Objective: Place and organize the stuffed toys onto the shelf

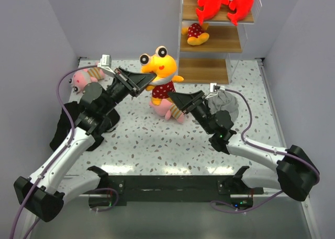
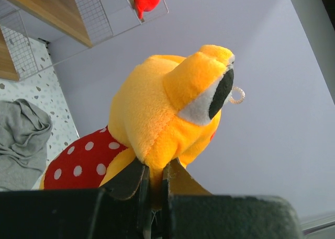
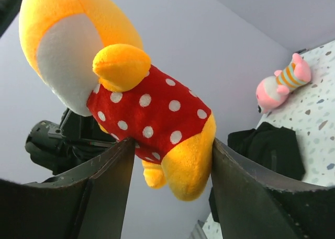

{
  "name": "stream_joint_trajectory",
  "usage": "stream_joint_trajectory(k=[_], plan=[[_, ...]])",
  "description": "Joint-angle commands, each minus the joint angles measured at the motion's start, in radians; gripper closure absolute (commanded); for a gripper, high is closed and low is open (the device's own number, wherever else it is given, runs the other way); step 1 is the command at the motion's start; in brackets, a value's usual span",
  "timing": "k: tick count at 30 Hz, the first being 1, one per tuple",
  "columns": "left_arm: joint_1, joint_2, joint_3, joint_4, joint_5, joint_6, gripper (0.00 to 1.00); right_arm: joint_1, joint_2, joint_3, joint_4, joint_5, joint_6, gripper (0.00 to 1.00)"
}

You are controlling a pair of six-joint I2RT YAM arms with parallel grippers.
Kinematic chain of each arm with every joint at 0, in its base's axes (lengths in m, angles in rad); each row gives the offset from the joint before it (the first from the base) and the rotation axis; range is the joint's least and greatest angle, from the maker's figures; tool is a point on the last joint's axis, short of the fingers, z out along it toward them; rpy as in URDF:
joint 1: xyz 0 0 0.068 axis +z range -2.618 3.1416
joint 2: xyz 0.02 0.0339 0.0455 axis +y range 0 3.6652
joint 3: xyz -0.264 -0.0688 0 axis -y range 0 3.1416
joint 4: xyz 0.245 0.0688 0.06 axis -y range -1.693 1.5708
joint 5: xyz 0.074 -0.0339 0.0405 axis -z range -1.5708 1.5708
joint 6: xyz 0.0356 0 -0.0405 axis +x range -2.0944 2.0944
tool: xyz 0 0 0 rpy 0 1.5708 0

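Light, soft and squashy, the yellow toy hangs above the tabletop, short of the shelf, its head plush pinched in the closed left pincer, while the open right pincer straddles its dotted belly, not yet gripping it.

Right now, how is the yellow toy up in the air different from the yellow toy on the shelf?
The yellow-orange plush toy in the air hangs upright, pinched by the left tool. The yellow-orange plush toy on the shelf rests on the middle wooden board, and no tool touches it. Both wear red tops with white dots.
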Motion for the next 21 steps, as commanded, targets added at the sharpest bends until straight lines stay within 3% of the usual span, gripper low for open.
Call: stream_joint_trajectory(k=[1, 4, 5, 8, 9, 12, 15, 21], plan=[[0.005, -0.037, -0.016, 0.088, -0.023, -0.018, 1.0, 0.034, -0.015, -0.013, 0.127, 0.113, 0.024, 0.45], [0.005, -0.043, -0.036, 0.094, -0.019, -0.008, 1.0, 0.037, -0.026, -0.028, 0.141, 0.131, 0.013, 0.8], [0.005, -0.046, -0.046, 0.094, -0.019, 0.008, 1.0, 0.037, -0.031, -0.036, 0.15, 0.157, 0.013, 0.98], [0.006, -0.06, -0.044, 0.066, -0.028, 0.07, 0.86, 0.036, -0.07, -0.077, 0.161, 0.223, -0.008, 1.0], [0.006, -0.066, -0.043, 0.045, -0.032, 0.09, 0.7, 0.037, -0.086, -0.086, 0.147, 0.237, -0.022, 1.0], [0.008, -0.081, -0.032, -0.007, -0.062, 0.169, 0.45, 0.036, -0.175, -0.083, 0.026, 0.307, -0.085, 1.0], [0.008, -0.084, -0.009, -0.074, -0.1, 0.248, 0.26, 0.037, -0.254, -0.07, -0.076, 0.364, -0.138, 1.0], [0.009, -0.069, 0.069, -0.24, -0.193, 0.42, 0.11, 0.002, -0.353, 0.007, -0.348, 0.444, -0.203, 1.0]])
